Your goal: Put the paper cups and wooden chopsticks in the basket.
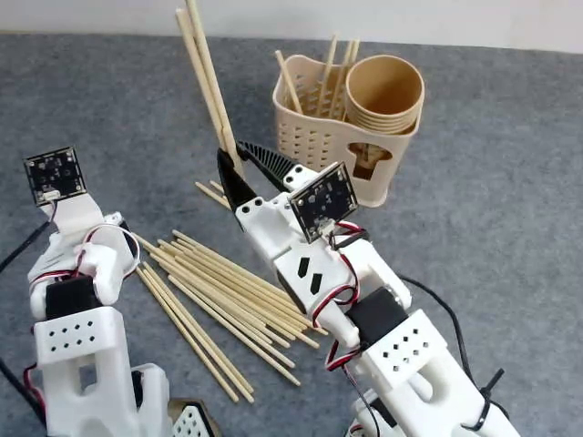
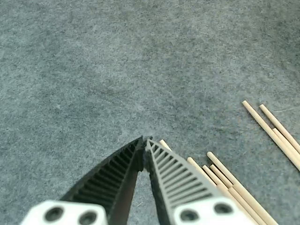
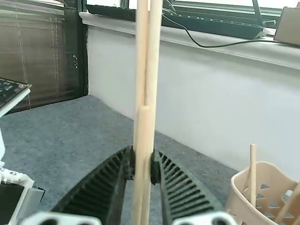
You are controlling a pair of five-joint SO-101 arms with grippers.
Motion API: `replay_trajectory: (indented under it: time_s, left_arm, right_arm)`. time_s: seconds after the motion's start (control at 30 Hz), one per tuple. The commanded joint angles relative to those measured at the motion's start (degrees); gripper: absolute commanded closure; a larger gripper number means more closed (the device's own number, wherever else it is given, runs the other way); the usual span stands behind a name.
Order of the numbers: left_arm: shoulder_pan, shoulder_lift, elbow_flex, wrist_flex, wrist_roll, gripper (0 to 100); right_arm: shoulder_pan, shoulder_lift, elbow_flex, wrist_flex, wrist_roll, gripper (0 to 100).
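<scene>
My right gripper [image 1: 231, 151] is shut on a small bundle of wooden chopsticks [image 1: 205, 73], held upright to the left of the beige basket [image 1: 319, 146]. In the right wrist view the sticks [image 3: 147, 70] stand between the black fingers [image 3: 178, 185], with the basket's rim [image 3: 262, 187] off to one side. A stack of paper cups [image 1: 387, 91] and several chopsticks [image 1: 328, 68] sit inside the basket. More chopsticks [image 1: 219, 300] lie in a loose pile on the grey carpet between the arms. My left gripper [image 2: 145, 143] is shut on nothing, low over the carpet, beside the pile's ends [image 2: 225, 178].
The grey carpet [image 1: 492, 237] covers the whole table. The left arm's body [image 1: 77, 300] stands left of the chopstick pile and the right arm's body [image 1: 364, 309] right of it. A white wall [image 3: 225, 89] runs behind the basket.
</scene>
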Motion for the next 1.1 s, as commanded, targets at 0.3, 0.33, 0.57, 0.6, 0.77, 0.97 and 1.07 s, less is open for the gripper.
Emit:
replay_trajectory:
  time_s: [0.3,0.33,0.57,0.6,0.77,0.97,1.07]
  left_arm:
    - [-0.66,-1.19,-0.66,-1.14,0.18,97]
    - [-0.66,-1.19,-0.66,-1.14,0.18,97]
    - [-0.66,-1.19,-0.66,-1.14,0.18,97]
    - [-0.66,-1.19,-0.66,-1.14,0.18,97]
    - [-0.66,-1.19,-0.66,-1.14,0.18,97]
    - [-0.66,-1.19,-0.57,-1.14,0.18,97]
    - [-0.66,-1.19,-0.57,-1.14,0.18,97]
  right_arm:
    - [6.81,-1.54,-7.52,-1.8,-0.53,99.3]
    - [7.34,-1.54,-8.22,-1.8,-0.53,99.3]
    - [10.24,-1.36,-14.46,-1.89,-0.53,99.3]
    - [10.68,-1.36,-15.43,-2.07,-0.53,99.3]
    - [11.91,-0.75,-17.27,-11.74,-0.53,99.3]
    - [14.73,9.63,-23.6,-17.63,-0.35,99.3]
    - [17.36,16.13,-30.02,-17.71,-0.53,99.3]
